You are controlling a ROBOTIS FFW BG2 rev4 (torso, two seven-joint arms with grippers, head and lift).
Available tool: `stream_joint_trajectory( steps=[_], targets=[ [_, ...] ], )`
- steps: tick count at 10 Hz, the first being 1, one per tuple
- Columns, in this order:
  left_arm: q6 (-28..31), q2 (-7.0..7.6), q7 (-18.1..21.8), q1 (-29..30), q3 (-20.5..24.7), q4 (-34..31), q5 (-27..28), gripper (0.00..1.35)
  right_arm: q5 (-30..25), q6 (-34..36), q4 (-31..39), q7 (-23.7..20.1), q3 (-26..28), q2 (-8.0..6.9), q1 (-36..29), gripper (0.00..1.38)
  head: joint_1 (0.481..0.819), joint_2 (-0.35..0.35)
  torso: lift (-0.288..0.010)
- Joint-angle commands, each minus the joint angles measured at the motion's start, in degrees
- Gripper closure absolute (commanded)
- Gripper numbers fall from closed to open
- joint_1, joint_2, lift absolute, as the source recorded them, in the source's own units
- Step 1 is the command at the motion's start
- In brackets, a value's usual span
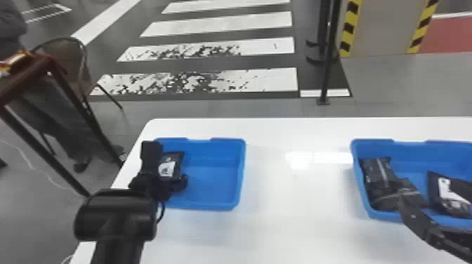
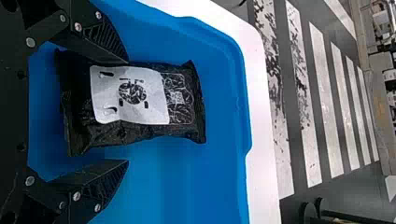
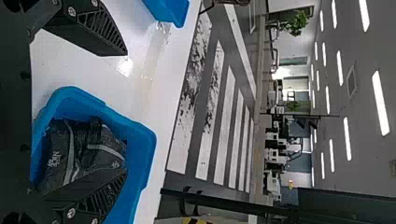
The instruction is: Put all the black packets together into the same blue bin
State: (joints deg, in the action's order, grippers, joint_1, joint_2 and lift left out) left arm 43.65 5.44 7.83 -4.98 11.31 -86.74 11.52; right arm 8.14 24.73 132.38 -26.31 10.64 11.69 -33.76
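In the head view, my left gripper (image 1: pixel 159 180) is over the left blue bin (image 1: pixel 214 175), beside a black packet (image 1: pixel 175 159) with a white label. The left wrist view has that gripper (image 2: pixel 127 112) open, its fingers on either side of the packet (image 2: pixel 182 100), which lies in the bin. My right gripper (image 1: pixel 419 221) is at the near side of the right blue bin (image 1: pixel 361 186); the right wrist view shows it (image 3: pixel 126 112) open, one finger over dark packets (image 3: pixel 105 147). That bin holds crumpled black packets (image 1: pixel 377 170) at its left and a white-labelled one (image 1: pixel 453 195) at its right.
Both bins stand on a white table (image 1: pixel 281 217), with a wide gap between them. Beyond the table's left edge are a dark red frame (image 1: pixel 70 94) and a chair (image 1: pixel 66 63). A black post (image 1: pixel 328 70) stands behind the table.
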Motion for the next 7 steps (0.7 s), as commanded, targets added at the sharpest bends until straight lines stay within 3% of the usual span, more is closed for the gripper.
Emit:
stream_joint_trajectory(
  steps=[1,2,3,7],
  targets=[
    [2.33,0.01,-0.45,-0.51,-0.34,0.47,0.48,0.36,0.20,-0.55,-0.40,-0.15,-0.01,0.00,0.16,0.13,0.695,0.193,-0.110],
    [2.47,0.10,-0.89,-0.65,-0.68,0.61,0.94,0.93,0.20,-0.55,-0.55,-0.32,-0.13,0.00,0.30,0.13,0.695,0.198,-0.110],
    [2.33,0.10,-1.15,-0.65,-1.25,0.61,0.94,1.22,0.31,-0.69,-0.83,-0.50,-0.13,0.00,0.30,0.13,0.695,0.201,-0.110],
    [-0.06,-0.34,-1.41,0.47,-2.39,-0.24,1.51,1.21,0.65,-1.53,-1.53,-1.02,-0.01,0.18,0.30,0.13,0.695,0.193,-0.110]
  ],
)
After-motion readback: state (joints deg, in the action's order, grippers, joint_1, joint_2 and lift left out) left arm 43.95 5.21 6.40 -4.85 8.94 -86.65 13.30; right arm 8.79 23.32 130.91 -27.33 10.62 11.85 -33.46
